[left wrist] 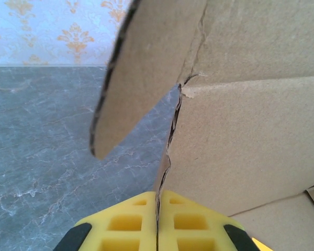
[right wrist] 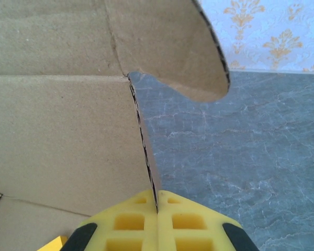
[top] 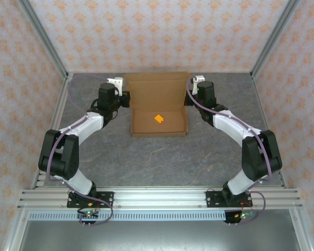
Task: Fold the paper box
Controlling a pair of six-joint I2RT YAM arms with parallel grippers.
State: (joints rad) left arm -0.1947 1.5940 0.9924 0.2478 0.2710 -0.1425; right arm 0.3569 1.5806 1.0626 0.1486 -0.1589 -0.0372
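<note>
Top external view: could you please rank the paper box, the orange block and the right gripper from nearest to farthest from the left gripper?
1. paper box: the left edge of its raised lid is clamped by the left gripper.
2. orange block: on the box floor, toward the middle.
3. right gripper: across the box, clamped on the right edge of its raised lid.

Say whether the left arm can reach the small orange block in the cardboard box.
Probably not: the left gripper is clamped on the brown cardboard box, so it must release first.
</note>
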